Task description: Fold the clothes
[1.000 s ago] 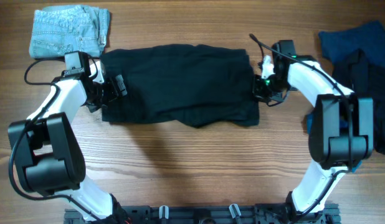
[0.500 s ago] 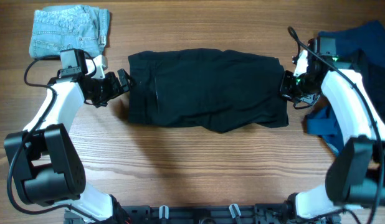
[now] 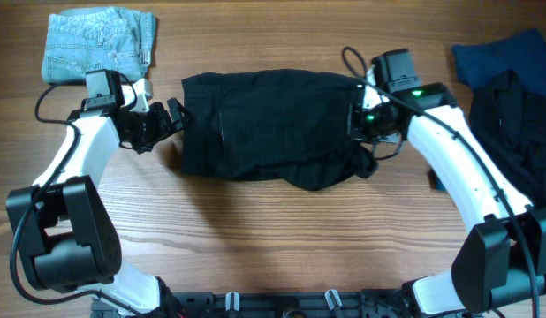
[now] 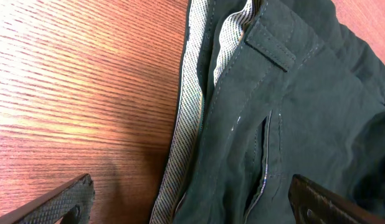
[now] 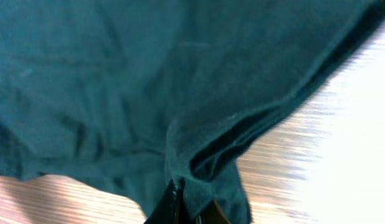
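Observation:
Black shorts [image 3: 273,124] lie across the middle of the table, waistband at the left end. In the left wrist view the striped waistband lining [image 4: 186,106] and a belt loop show. My left gripper [image 3: 171,119] is open just left of the waistband, its fingertips [image 4: 68,199] straddling the edge without holding it. My right gripper [image 3: 361,124] is shut on the right end of the shorts [image 5: 199,155], lifted and carried leftward over the garment so the cloth bunches there.
Folded light-blue denim [image 3: 98,42] lies at the back left. A pile of dark blue and black clothes [image 3: 511,88] sits at the right edge. Bare wood table [image 3: 255,238] lies in front.
The right gripper first pulled the shorts to the right, then moved back left with the right end in its grip. The left gripper stays open beside the waistband.

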Tool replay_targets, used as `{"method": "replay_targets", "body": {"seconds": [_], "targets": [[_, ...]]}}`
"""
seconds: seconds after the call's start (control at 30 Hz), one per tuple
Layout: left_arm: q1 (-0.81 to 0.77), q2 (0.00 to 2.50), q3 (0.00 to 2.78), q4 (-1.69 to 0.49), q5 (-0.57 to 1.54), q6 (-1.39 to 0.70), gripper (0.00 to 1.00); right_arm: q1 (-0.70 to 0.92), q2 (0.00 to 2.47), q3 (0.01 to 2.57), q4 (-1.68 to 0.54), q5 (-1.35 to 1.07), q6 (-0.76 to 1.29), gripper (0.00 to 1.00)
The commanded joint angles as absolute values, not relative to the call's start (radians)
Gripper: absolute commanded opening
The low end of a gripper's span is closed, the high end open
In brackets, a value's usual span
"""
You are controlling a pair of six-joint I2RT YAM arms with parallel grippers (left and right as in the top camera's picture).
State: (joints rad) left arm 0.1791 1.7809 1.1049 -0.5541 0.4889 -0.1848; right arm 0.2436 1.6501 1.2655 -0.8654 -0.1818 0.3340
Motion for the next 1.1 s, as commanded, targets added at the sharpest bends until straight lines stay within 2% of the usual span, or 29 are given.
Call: {"method": "replay_targets", "body": {"seconds": [0.0,0.33,0.53,0.87,0.97,1.07], "targets": [[0.187,1.761,1.1,-0.554,0.508,-0.195,1.0,0.319,1.636,1.269,-0.791,-0.242,0.397,0.04],[0.187,1.761,1.1,-0.559,0.508,-0.195,1.0,0.531,1.674,1.269,-0.544,-0.29,0.57,0.04],[0.187,1.761,1.1,-0.559,0.508,-0.194,1.0,0.599,1.796,1.269,-0.497,-0.294,0.604,0.07],[0.187,1.761,1.1,-0.558,0.508,-0.194,1.0,0.603,1.868,1.272,-0.507,-0.309,0.545,0.43],[0.187,1.761,1.1,-0.558,0.508,-0.194,1.0,0.603,1.868,1.272,-0.496,-0.345,0.516,0.48],[0.187,1.762,1.1,-0.558,0.505,-0.194,1.0,0.603,1.868,1.275,-0.433,-0.479,0.454,0.52]]}}
